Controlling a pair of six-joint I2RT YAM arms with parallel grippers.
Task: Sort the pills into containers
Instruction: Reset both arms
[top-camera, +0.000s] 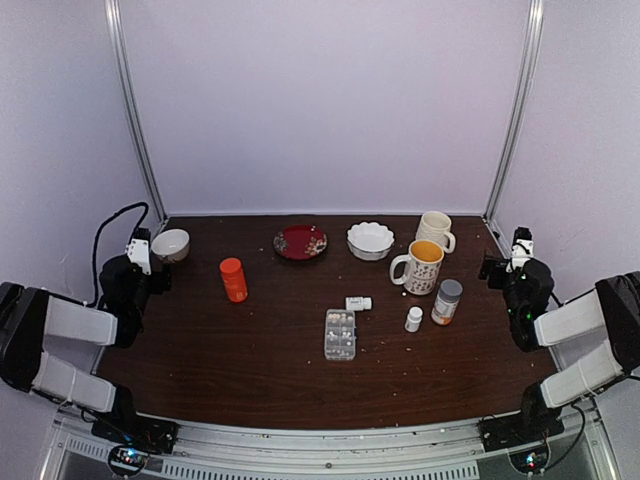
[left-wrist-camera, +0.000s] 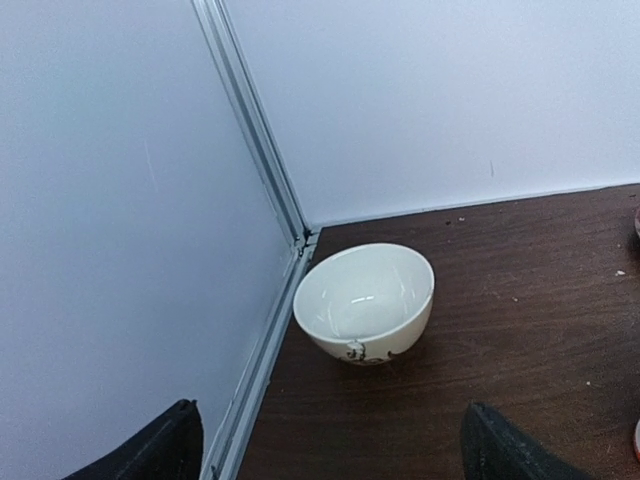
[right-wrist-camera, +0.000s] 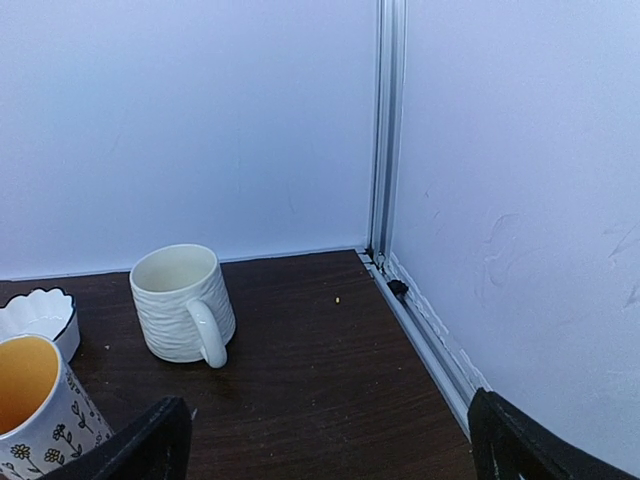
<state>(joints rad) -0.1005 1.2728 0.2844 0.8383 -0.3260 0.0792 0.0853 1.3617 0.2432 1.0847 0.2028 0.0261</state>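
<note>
My left pincer (left-wrist-camera: 330, 455): fingers spread wide, holding nothing, with the white bowl (left-wrist-camera: 365, 303) at 12 o'clock in the table corner. My right pincer (right-wrist-camera: 330, 445): likewise spread and holding nothing, with a ribbed mug (right-wrist-camera: 183, 303) at 11 o'clock. The pill box (top-camera: 340, 334) lies mid-table, at 7 o'clock from a toppled white bottle (top-camera: 358, 303). I cannot make out individual pills.

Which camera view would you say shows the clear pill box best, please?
The top external view: the pill box lies whole and unobstructed at mid-table, though small. Neither wrist view shows it; the left wrist faces a white bowl in a corner, the right wrist a ribbed white mug.
</note>
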